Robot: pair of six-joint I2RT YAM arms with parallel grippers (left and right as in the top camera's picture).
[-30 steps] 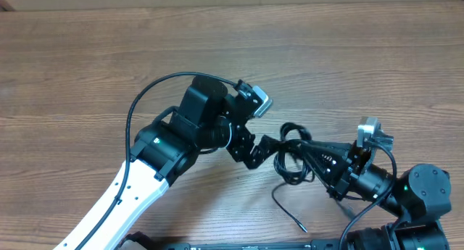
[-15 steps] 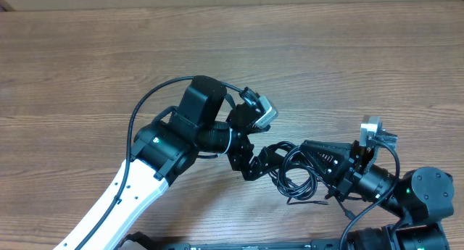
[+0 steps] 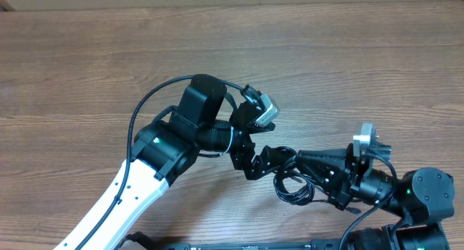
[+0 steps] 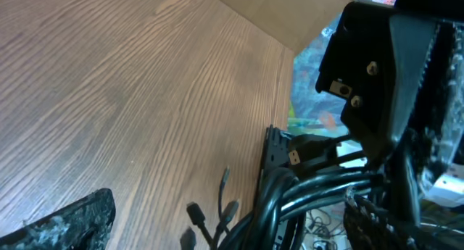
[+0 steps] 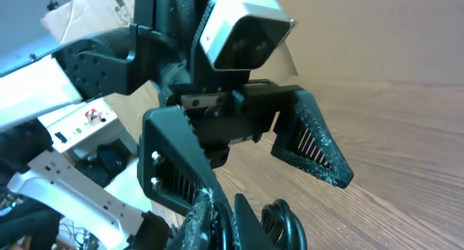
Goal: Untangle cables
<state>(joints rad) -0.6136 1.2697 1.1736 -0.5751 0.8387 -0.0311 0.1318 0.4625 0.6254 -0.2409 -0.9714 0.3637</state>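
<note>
Robot arms meet over tangled cables (image 3: 291, 188)
The right gripper (image 3: 308, 161) is clenched on the black bundle, right of centre toward the table (image 3: 217, 47)'s near edge; the left gripper (image 3: 270, 159), released and spread wide, hangs just beside it.

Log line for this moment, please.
left gripper: open, next to cables | right gripper: shut on cables | cables: bundled, tangled
</note>
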